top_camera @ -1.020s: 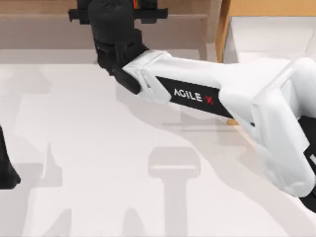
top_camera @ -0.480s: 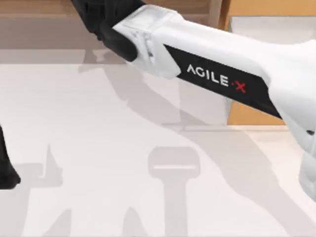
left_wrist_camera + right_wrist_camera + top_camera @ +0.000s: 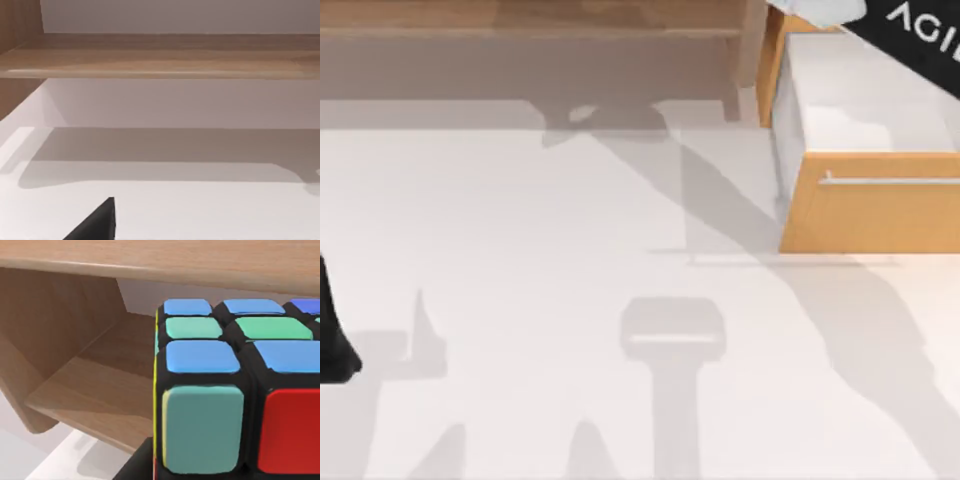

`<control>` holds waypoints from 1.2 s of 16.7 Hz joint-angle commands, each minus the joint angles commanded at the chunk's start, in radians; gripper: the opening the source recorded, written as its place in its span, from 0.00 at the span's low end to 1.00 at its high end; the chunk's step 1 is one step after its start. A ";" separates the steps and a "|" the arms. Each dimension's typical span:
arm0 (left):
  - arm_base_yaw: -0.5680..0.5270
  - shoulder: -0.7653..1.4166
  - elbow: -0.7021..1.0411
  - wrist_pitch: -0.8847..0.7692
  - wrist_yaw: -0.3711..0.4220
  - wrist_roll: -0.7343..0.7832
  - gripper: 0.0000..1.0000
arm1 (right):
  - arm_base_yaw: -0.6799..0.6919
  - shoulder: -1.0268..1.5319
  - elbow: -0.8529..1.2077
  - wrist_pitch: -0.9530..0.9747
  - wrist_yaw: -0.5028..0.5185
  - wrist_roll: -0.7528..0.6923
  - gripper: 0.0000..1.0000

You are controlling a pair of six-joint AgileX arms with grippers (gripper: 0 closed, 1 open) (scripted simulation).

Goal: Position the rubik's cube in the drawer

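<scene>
Since a second ago my right arm has swung to the white table's far right corner above the open orange-tan wooden drawer, its gripper pinching the black-edged coloured rubik's cube.

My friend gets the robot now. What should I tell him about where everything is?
Right arm: up at the table's far right corner, over the open drawer. Its wrist view has the rubik's cube right up close, apparently carried in the right gripper, with the wooden shelf behind.
Left arm: parked at the table's left edge, idle.
Done: drawer pulled open, its inside bare white; cube picked up.
Left: lower the cube into the drawer and let go.
</scene>
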 joint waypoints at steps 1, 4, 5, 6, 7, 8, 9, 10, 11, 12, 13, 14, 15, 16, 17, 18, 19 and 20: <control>0.000 0.000 0.000 0.000 0.000 0.000 1.00 | -0.027 -0.019 0.002 -0.096 -0.030 0.003 0.00; 0.000 0.000 0.000 0.000 0.000 0.000 1.00 | -0.125 -0.049 0.011 -0.380 -0.104 0.003 0.00; 0.000 0.000 0.000 0.000 0.000 0.000 1.00 | -0.163 -0.050 0.016 -0.469 -0.123 0.001 0.00; 0.000 0.000 0.000 0.000 0.000 0.000 1.00 | -0.203 -0.045 0.024 -0.554 -0.139 -0.003 0.00; 0.000 0.000 0.000 0.000 0.000 0.000 1.00 | -0.244 -0.037 0.033 -0.635 -0.152 -0.007 0.00; 0.000 0.000 0.000 0.000 0.000 0.000 1.00 | -0.287 -0.025 0.045 -0.710 -0.161 -0.013 0.00; 0.000 0.000 0.000 0.000 0.000 0.000 1.00 | -0.331 -0.007 0.059 -0.776 -0.166 -0.021 0.00; 0.000 0.000 0.000 0.000 0.000 0.000 1.00 | -0.375 0.014 0.075 -0.836 -0.167 -0.029 0.00; 0.000 0.000 0.000 0.000 0.000 0.000 1.00 | -0.419 0.038 0.090 -0.890 -0.165 -0.038 0.00; 0.000 0.000 0.000 0.000 0.000 0.000 1.00 | -0.461 0.068 0.105 -0.935 -0.160 -0.049 0.00; 0.000 0.000 0.000 0.000 0.000 0.000 1.00 | -0.498 0.103 0.117 -0.974 -0.152 -0.060 0.00; 0.000 0.000 0.000 0.000 0.000 0.000 1.00 | -0.531 0.141 0.127 -1.008 -0.143 -0.071 0.00; 0.000 0.000 0.000 0.000 0.000 0.000 1.00 | -0.557 0.183 0.133 -1.037 -0.134 -0.083 0.00; 0.000 0.000 0.000 0.000 0.000 0.000 1.00 | -0.575 0.226 0.138 -1.060 -0.125 -0.093 0.00; 0.000 0.000 0.000 0.000 0.000 0.000 1.00 | -0.589 0.266 0.141 -1.078 -0.117 -0.102 0.00; 0.000 0.000 0.000 0.000 0.000 0.000 1.00 | -0.599 0.302 0.143 -1.094 -0.110 -0.109 0.00; 0.000 0.000 0.000 0.000 0.000 0.000 1.00 | -0.603 0.328 0.144 -1.104 -0.105 -0.114 0.00; 0.000 0.000 0.000 0.000 0.000 0.000 1.00 | -0.605 0.346 0.145 -1.110 -0.102 -0.117 0.00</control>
